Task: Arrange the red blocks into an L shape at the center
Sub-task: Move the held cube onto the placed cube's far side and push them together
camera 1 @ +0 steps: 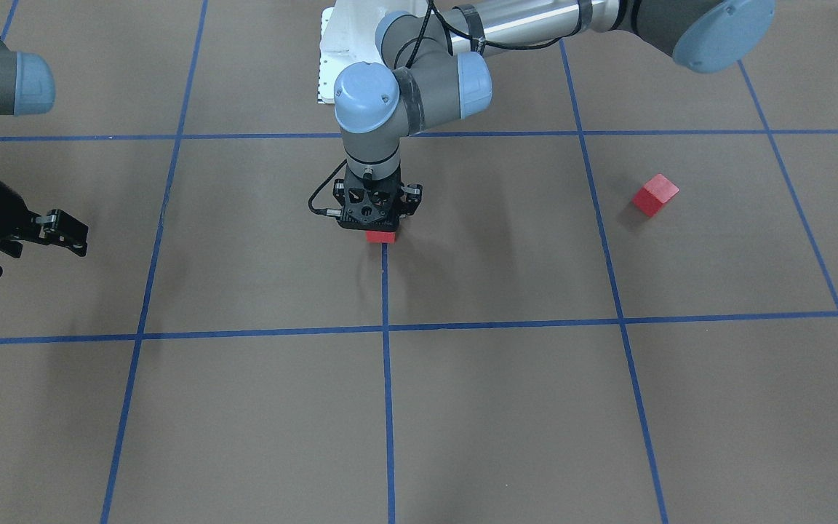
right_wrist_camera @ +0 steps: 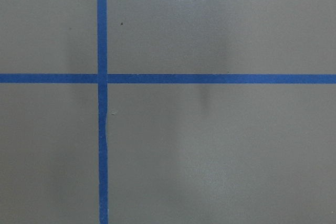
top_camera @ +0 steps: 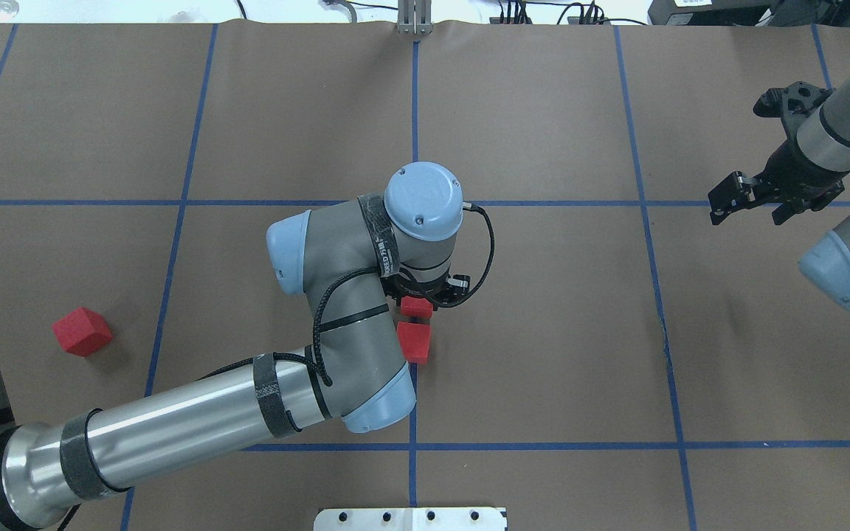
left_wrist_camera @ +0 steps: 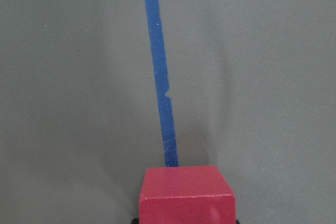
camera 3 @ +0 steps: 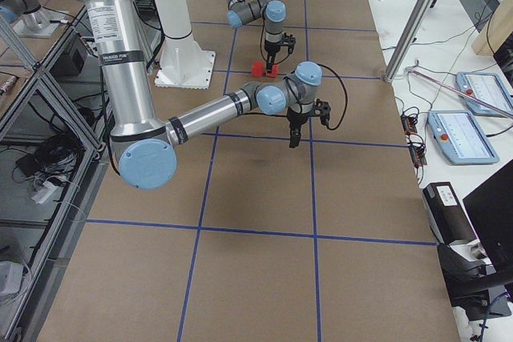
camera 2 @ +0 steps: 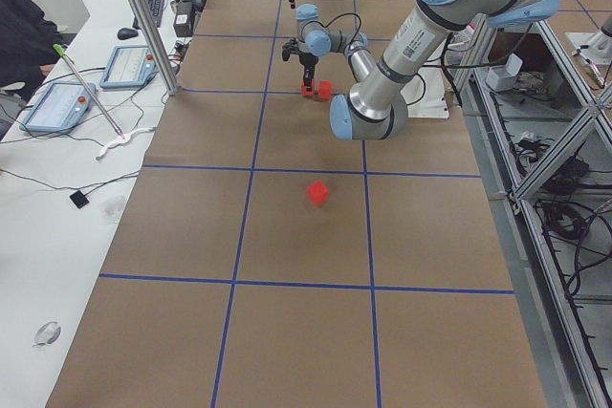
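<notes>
2 red blocks (top_camera: 414,343) were at the blue centre line (top_camera: 415,118), 1 set down and 1 just beside it, clamped in the left gripper (camera 1: 380,228). The 3rd block (top_camera: 83,331) lay well left of that line, unplaced. The right gripper (top_camera: 750,212) hung spread and empty, far right of it.

The brown surface (top_camera: 543,110) before me is ruled into big squares by blue tape lines (top_camera: 63,201). A white plate (top_camera: 410,518) with a row of dark holes sits at the middle of its edge on my side. Past the far edge runs a white desk (camera 2: 57,236) carrying two tablets (camera 2: 57,105), a keyboard (camera 2: 153,5), a mouse (camera 2: 125,33) and loose cables (camera 2: 122,142), with an aluminium post (camera 2: 143,21) standing at that edge.
</notes>
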Available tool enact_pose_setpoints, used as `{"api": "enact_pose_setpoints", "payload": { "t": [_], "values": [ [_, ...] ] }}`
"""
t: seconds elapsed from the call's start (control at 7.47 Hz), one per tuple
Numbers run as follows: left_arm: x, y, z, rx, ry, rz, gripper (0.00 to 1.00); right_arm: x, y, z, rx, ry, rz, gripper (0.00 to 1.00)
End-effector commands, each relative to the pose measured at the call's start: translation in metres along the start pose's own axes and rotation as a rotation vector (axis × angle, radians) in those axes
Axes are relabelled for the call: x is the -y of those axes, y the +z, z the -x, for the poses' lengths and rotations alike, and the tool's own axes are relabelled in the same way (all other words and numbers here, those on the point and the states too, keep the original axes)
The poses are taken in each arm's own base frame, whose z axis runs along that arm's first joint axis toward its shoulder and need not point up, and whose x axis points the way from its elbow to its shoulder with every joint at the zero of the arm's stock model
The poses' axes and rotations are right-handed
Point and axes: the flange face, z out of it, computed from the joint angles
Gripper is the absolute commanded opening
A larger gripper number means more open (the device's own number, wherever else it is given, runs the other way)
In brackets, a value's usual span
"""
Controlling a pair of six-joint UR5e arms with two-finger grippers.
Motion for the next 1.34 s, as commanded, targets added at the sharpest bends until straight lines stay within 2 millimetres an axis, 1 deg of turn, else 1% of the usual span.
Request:
{"api": "enact_pose_setpoints", "payload": {
  "t": [0.0,1.2],
  "values": [
    [-0.0005,0.0018,0.0022,0.003,-0.010,0.002,0.00,0.0001,-0.0004,0.0012,0.000,-0.002,-0.001,1.00],
    [-0.0089,0.0060,-0.0033,0.000,-0.002,0.012,0.00,0.0003,0.0002,0.0007,-0.001,-0.001,0.000,1.00]
  ]
}}
